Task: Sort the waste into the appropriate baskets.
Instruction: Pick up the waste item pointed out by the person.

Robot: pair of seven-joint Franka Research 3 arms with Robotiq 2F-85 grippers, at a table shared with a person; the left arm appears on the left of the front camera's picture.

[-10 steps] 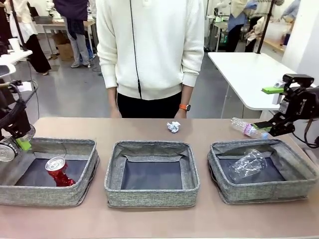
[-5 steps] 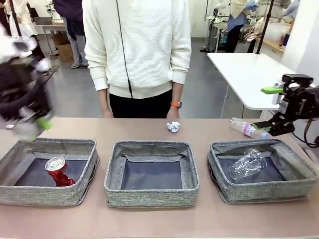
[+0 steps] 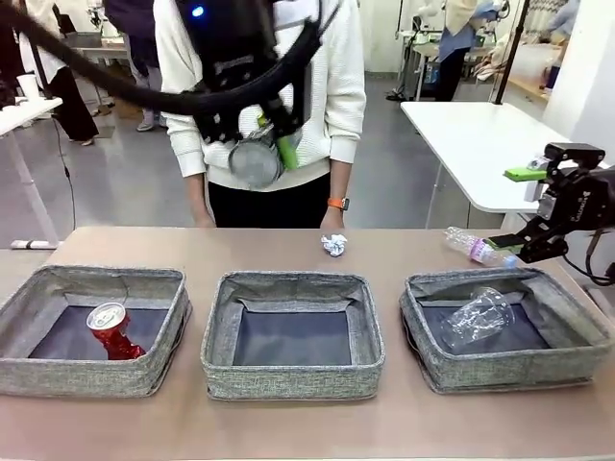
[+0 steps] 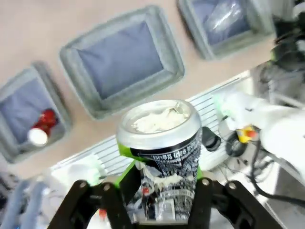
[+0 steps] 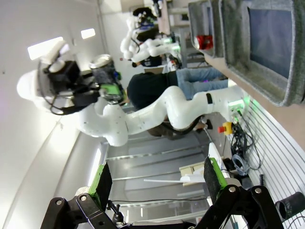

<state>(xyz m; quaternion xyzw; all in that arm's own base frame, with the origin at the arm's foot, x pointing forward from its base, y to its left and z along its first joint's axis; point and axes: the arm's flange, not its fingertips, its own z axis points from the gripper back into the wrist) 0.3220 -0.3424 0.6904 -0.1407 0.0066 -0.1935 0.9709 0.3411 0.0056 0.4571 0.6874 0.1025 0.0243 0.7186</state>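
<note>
- Left wrist view: the left gripper (image 4: 161, 167) is clamping the silver-dark can (image 4: 159, 136) between its green pads. The can's long axis is running along the fingers, with its round end pointing away from the palm.
- Seen from the front, the can is hanging high above the table (image 3: 404, 240), over the near side of the middle basket (image 3: 293, 384).
- The left basket (image 3: 29, 370), with the crushed red can (image 3: 113, 329) lying in it, is sitting down and to the left of the jaws. That looks like the can's proper bin, so the coming move is probably calling for a swing left and a descent before release.
- The right gripper (image 3: 519, 211) is standing wide open and empty at the table's far right.
- The clear bottle (image 3: 476, 247) is lying just beside its lower finger, beyond the right basket (image 3: 538, 379), long axis running left to right. The right arm is much the nearer to it.
- The clear plastic cup (image 3: 478, 317) is resting in the right basket, and the crumpled white paper ball (image 3: 334, 245) is lying beyond the middle basket.
</note>
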